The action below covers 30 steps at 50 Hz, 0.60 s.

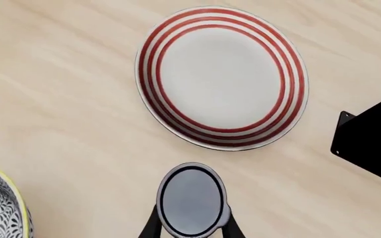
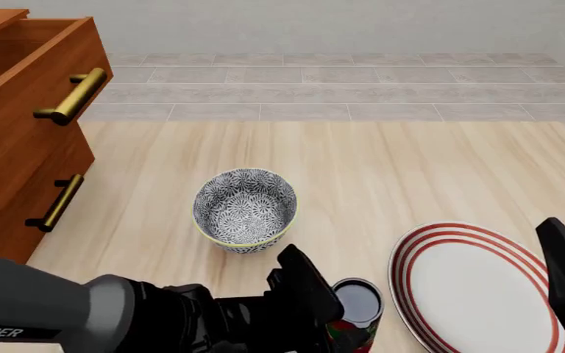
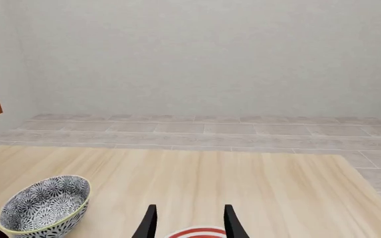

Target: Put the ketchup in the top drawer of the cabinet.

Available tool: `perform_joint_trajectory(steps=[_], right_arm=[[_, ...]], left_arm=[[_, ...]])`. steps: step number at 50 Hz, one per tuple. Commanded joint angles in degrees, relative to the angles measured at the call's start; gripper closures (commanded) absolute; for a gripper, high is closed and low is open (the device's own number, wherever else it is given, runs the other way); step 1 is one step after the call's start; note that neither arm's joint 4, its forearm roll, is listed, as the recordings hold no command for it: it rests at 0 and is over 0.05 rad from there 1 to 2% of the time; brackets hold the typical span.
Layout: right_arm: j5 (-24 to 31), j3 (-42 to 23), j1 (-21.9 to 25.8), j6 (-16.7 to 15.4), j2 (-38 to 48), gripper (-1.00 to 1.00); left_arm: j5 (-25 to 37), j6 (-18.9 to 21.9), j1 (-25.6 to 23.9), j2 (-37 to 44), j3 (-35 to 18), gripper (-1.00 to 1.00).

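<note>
The ketchup [image 1: 192, 200] is a red can with a dark glossy top; it stands near the table's front edge in the front view [image 2: 358, 309], between the bowl and the plate. My left gripper [image 1: 192, 224] has a finger against each side of it and is shut on it. Whether the can is off the table, I cannot tell. The cabinet [image 2: 8, 169] is at the far left. Its top drawer [image 2: 42, 73] is pulled out and open, brass handle facing me. My right gripper [image 3: 189, 222] is open and empty, at the front right over the plate's edge.
A grey patterned bowl [image 2: 245, 208] stands mid-table, between the ketchup and the cabinet. A white plate with red rings [image 2: 474, 290] lies at the front right, beside the ketchup. The lower drawer front [image 2: 27, 213] is shut. The right arm [image 1: 372, 139] shows in the left wrist view.
</note>
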Motion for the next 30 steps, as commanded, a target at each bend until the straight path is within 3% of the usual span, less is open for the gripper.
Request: perform_joint_trajectory(steps=[1, 10, 12, 14, 30], right_arm=[[-0.03, 0.08, 0.12, -0.07, 0.00, -1.00], [0.23, -0.17, 0.03, -0.08, 0.00, -1.00], [0.24, -0.16, 0.00, -0.05, 0.00, -1.00], [0.21, -0.12, 0.01, -0.10, 0.00, -1.00], [-0.40, 0.57, 0.23, -0.32, 0.02, -1.00]], left_arm=[[-0.21, 1.15, -0.18, 0.18, 0.28, 1.00], [-0.69, 2.67, 0.13, -1.31, 0.85, 1.00], [-0.89, 6.86, 1.05, -2.50, 1.44, 1.00], [-0.33, 4.66, 0.50, -3.30, 1.31, 1.00], [6.78, 5.20, 0.79, -18.54, 1.53, 1.00]])
